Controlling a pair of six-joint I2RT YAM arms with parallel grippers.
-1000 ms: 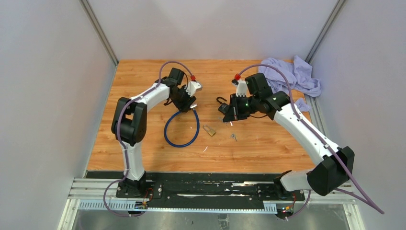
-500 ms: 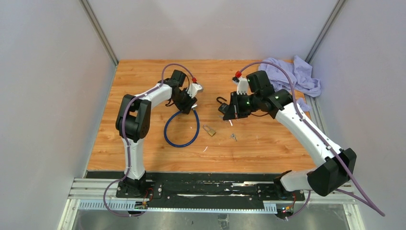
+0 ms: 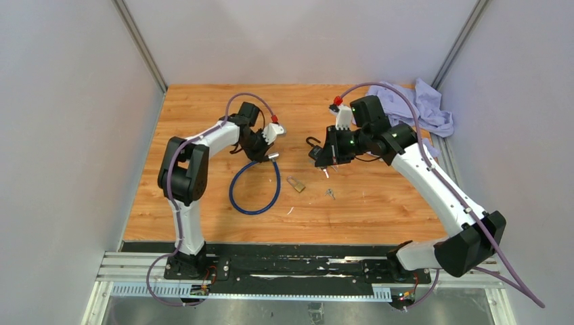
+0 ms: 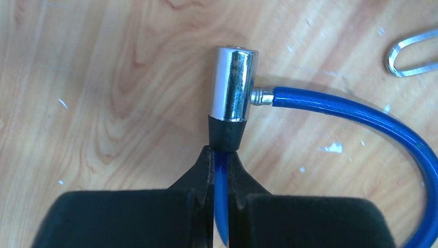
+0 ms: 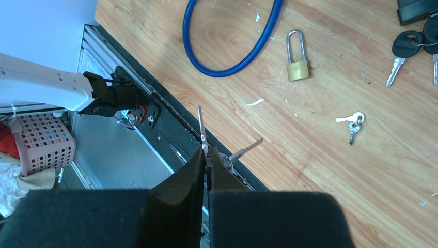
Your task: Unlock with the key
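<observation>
Left wrist view: left gripper point(image 4: 219, 155) is clamping the blue coated cable point(image 4: 351, 109) just behind its chrome cylindrical lock barrel point(image 4: 233, 82), the barrel's axis pointing away from the jaws. The right gripper point(image 5: 206, 154), pinching a thin silver key point(image 5: 201, 126), is hovering to the barrel's right (well apart).

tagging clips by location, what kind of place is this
Probably a robot test cell in a lab: a wooden table boxed in by white panels, robot arms bolted to a metal rail.
</observation>
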